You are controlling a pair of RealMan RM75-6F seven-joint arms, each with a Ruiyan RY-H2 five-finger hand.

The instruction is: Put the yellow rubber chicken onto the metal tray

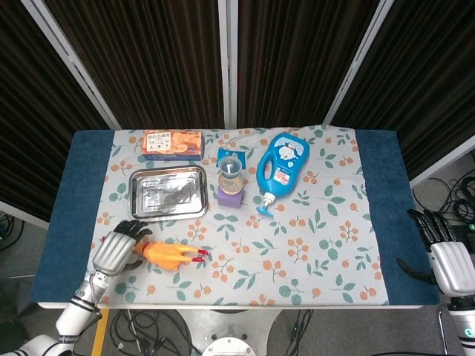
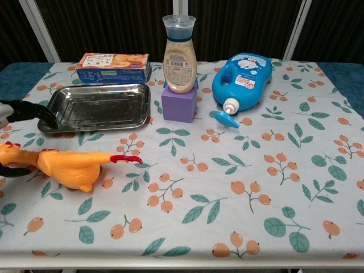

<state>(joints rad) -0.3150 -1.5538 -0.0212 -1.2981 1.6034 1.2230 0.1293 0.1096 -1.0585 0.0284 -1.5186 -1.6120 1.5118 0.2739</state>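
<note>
Head view: the chicken [image 1: 167,255] lies on the desk [image 1: 312,252] just in front of the tray [image 1: 167,193]. The left hand [image 1: 119,248] is over its neck end, fingers spread, nothing gripped yet. The right hand [image 1: 449,265] is open, well apart. The chicken looks light, soft and squashy; its thick body is the best place to hold.

Blue-topped table [image 1: 78,185] is wearing a leaf-and-berry printed cloth [image 1: 312,245]. Lying on it: yellow rubber chicken [image 1: 169,255], rectangular metal tray [image 1: 168,193], orange-and-blue snack box [image 1: 172,142], purple block [image 1: 230,196], blue detergent bottle [image 1: 280,167].
</note>
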